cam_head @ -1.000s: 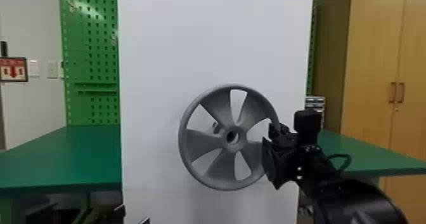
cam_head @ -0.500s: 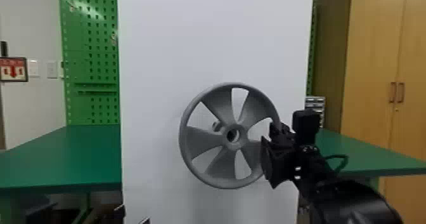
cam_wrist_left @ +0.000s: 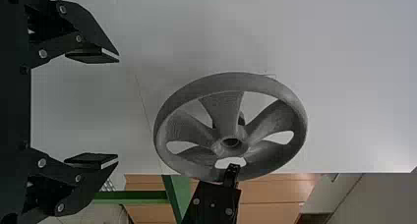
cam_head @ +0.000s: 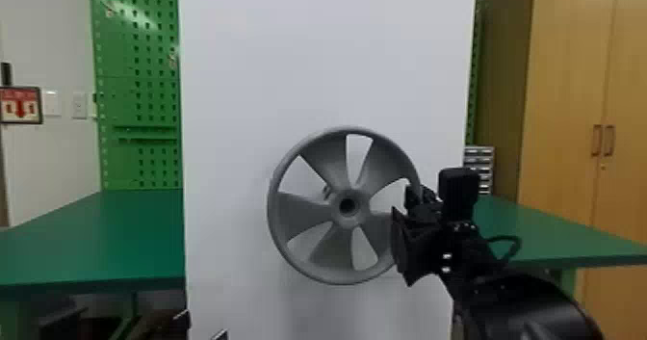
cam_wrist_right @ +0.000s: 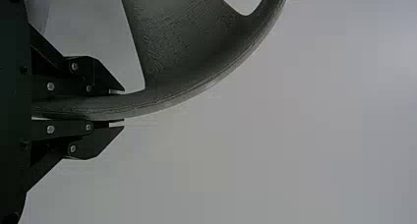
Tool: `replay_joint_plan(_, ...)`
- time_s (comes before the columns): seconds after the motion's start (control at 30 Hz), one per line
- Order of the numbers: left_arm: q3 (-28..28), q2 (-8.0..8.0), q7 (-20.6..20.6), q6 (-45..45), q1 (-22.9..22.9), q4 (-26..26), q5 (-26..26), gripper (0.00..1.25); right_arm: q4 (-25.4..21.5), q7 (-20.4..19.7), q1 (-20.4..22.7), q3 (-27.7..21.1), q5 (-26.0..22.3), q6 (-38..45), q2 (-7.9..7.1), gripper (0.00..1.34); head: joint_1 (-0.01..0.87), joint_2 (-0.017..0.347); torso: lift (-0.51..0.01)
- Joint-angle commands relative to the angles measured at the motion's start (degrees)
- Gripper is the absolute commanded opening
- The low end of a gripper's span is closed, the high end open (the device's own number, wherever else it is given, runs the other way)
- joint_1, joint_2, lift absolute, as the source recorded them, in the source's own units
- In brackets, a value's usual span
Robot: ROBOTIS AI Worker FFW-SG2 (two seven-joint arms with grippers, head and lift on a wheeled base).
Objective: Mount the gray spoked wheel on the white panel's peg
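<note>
On the far left in the head view, a red-and-white sign in a dark frame [cam_head: 20, 105] is on the pale wall. Next comes a green counter [cam_head: 96, 238], with an upright green perforated metal board [cam_head: 139, 88] behind it. At the bottom edge are the fingertips of the left hand [cam_head: 201, 325], just where they were half a second ago; in the left wrist view the left hand [cam_wrist_left: 118, 111] has its two flat black fingers wide apart.

The tall, flat white panel [cam_head: 327, 64] stands in the middle. A short gray stub, seemingly the peg [cam_head: 327, 191], shows through a gap in the gray five-spoked wheel [cam_head: 332, 259], to the left of the round hub and slightly above it. The wheel is upright in front of the panel, one face and its open hub bore toward the head camera; its axle line runs roughly toward the panel. Against the earlier frame it sits slightly farther left.

At the wheel's right side, the black right hand [cam_head: 407, 214] has shifted slightly left with it. The right wrist view shows this hand clamped on the rim, one finger on each side. Farther right stands a small gray drawer unit [cam_head: 479, 162], drawers closed and contents hidden. Last is a tall tan wooden cabinet [cam_head: 563, 122], its doors shut and its inside hidden.
</note>
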Motion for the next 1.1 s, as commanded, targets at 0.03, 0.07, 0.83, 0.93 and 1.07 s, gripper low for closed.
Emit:
replay_joint_plan(0.03, 0.0, 0.00, 0.0, 0.0, 0.0, 0.0, 0.0, 0.73, 0.5, -1.0, -0.1, -0.2, 0.1, -0.3, 0.00, 0.21, 0.123, -0.008, -0.399)
replay_joint_plan(0.07, 0.0, 0.00, 0.0, 0.0, 0.0, 0.0, 0.0, 0.73, 0.6, -1.2, -0.1, -0.2, 0.1, -0.3, 0.00, 0.21, 0.123, -0.008, -0.399)
replay_joint_plan(0.83, -0.1, 0.35, 0.0, 0.0, -0.1, 0.0, 0.2, 0.73, 6.2, -7.1, -3.2, 0.2, -1.3, -0.3, 0.53, 0.20, 0.123, -0.008, -0.399)
replay_joint_plan(0.93, -0.2, 0.35, 0.0, 0.0, -0.1, 0.0, 0.2, 0.73, 6.5, -7.0, -3.3, 0.1, -1.3, -0.6, 0.53, 0.20, 0.123, -0.008, -0.399)
replay_joint_plan(1.07, -0.1, 0.44, 0.0, 0.0, -0.1, 0.0, 0.2, 0.73, 6.9, -6.9, -3.5, 0.0, -1.7, -1.0, 0.35, 0.20, 0.123, -0.008, -0.399)
